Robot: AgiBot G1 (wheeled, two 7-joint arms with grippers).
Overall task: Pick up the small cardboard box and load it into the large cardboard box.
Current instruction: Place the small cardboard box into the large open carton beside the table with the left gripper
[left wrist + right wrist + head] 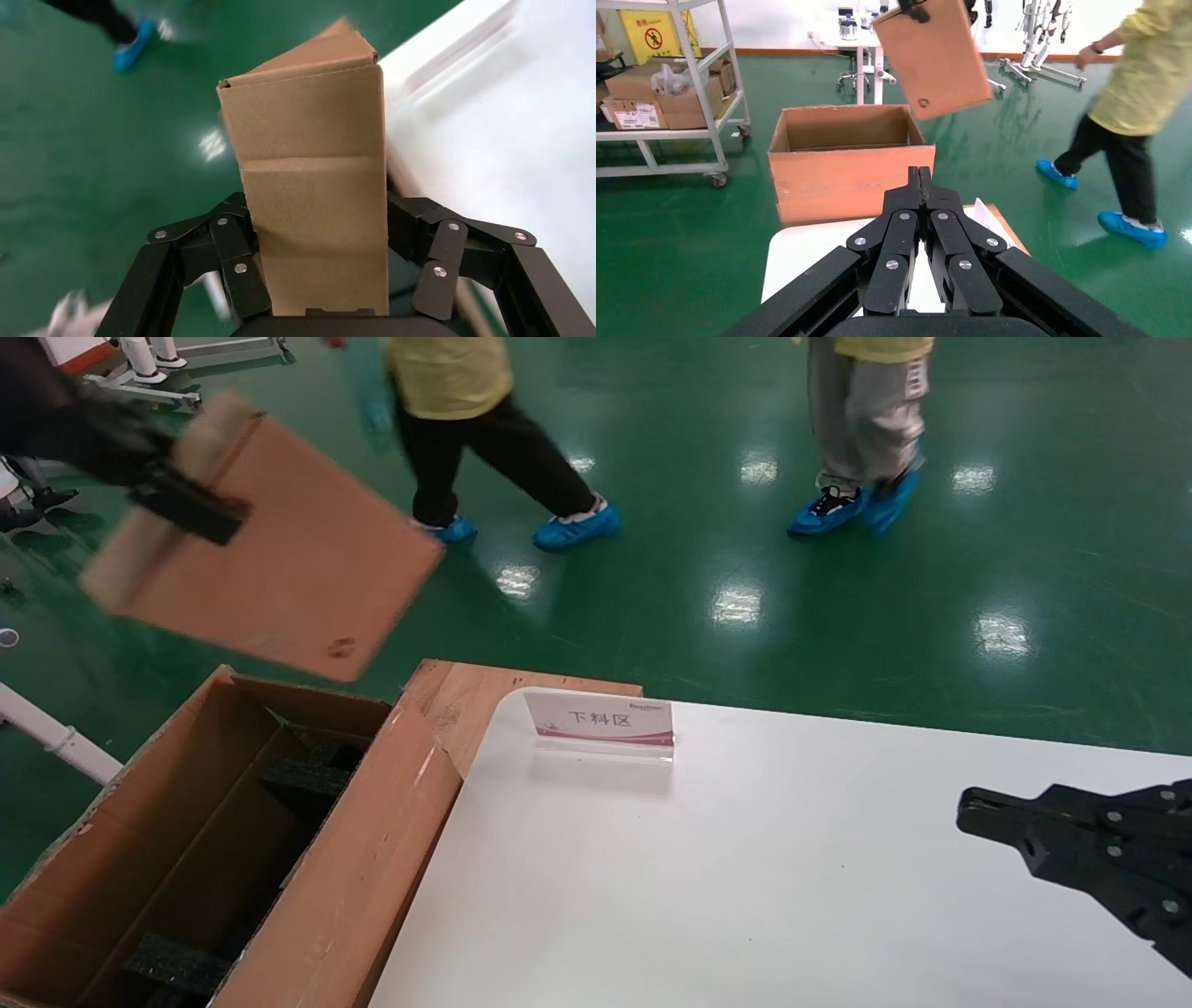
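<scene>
The small cardboard box (279, 551) hangs tilted in the air at the upper left of the head view, above and beyond the large cardboard box (363, 859). My left gripper (186, 505) is shut on one end of it. In the left wrist view the small cardboard box (313, 196) fills the space between the black fingers (239, 267). The large cardboard box stands open beside the table's left end, with black foam blocks (307, 770) on its floor. The right wrist view shows the small cardboard box (937, 56) above the large cardboard box (852, 179). My right gripper (968, 812) is shut over the table at the right.
A white table (745, 877) carries a small sign stand (601, 721) near its far left corner. A wooden board (456, 696) lies under that corner. Two people (484, 430) walk on the green floor beyond. A shelf cart (666, 91) with boxes stands farther off.
</scene>
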